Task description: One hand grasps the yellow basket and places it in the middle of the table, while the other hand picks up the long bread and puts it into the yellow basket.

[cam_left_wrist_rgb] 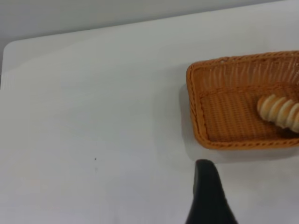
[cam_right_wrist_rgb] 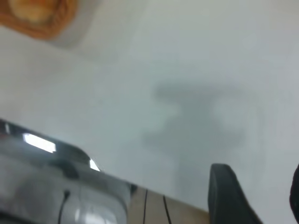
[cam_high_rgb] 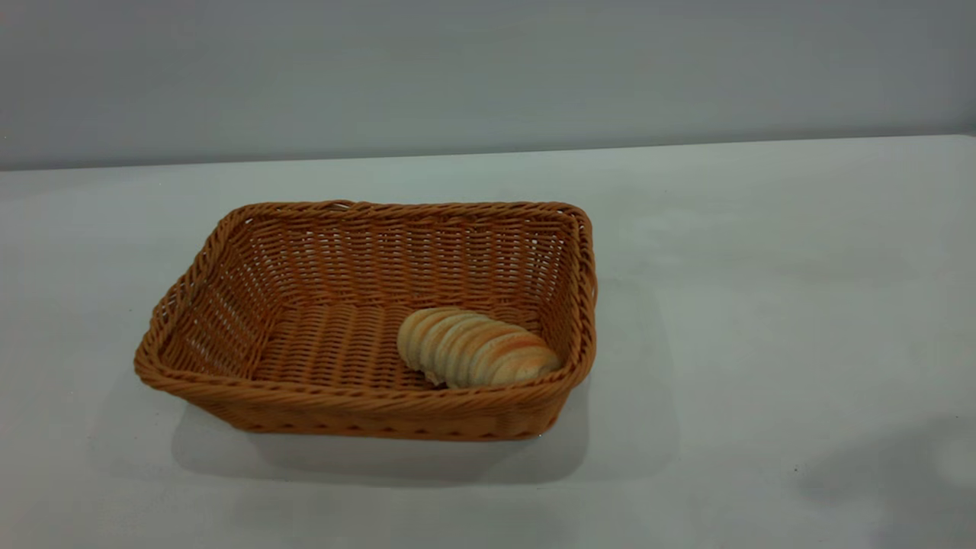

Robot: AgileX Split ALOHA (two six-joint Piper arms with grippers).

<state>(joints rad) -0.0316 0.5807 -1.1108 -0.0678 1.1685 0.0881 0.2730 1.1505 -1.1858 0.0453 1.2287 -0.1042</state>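
Basket: the yellow basket (cam_high_rgb: 366,324) stands mid-desk (cam_high_rgb: 762,305), stiff weave, best held by its braided rim.
Bread: the long bread (cam_high_rgb: 476,347) lies inside, light, crushable.
Claws: my left claw (cam_left_wrist_rgb: 208,196) and right claw (cam_right_wrist_rgb: 233,196) hover apart, the left open, the right half open.

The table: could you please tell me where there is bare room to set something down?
The table is bare right of the yellow basket, and also left, behind and in front of it. Inside, the left half of the floor is free; the long bread fills the right corner.
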